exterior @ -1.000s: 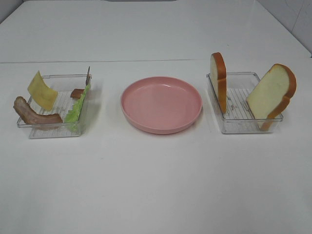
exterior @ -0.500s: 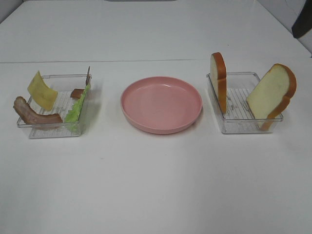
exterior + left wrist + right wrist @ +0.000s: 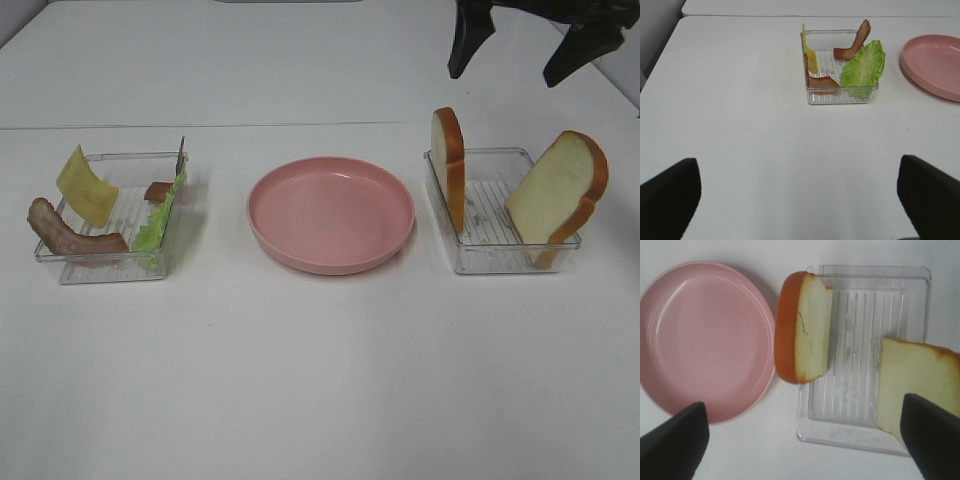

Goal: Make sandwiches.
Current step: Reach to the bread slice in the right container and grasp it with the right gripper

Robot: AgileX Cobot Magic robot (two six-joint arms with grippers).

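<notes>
On the right side of the table (image 3: 320, 380), the toy bread stood on edge in a clear bread tray (image 3: 492, 222). The inner slice (image 3: 449, 160) was nearly upright against the wall nearest the pink plate (image 3: 330, 215), and the outer slice (image 3: 558, 195) leaned at the tray's other end, well apart from it. Across the plate, a clear filling tray (image 3: 110, 272) held the yellow cheese square (image 3: 85, 185), the bacon strips (image 3: 70, 235) and the lettuce leaf (image 3: 160, 222), all propped against its walls. The plate between the trays held nothing, so no sandwich was begun; the step in hand looked like fetching the first slice. The right gripper (image 3: 505, 75) hung above the bread tray, its jaws spread wide with nothing between them. The left gripper (image 3: 800, 205) was equally wide and empty, over bare table short of the filling tray. The next move, as I judged it, called for the right gripper to drop over one slice, close across its flat faces and lay it flat on the plate.
</notes>
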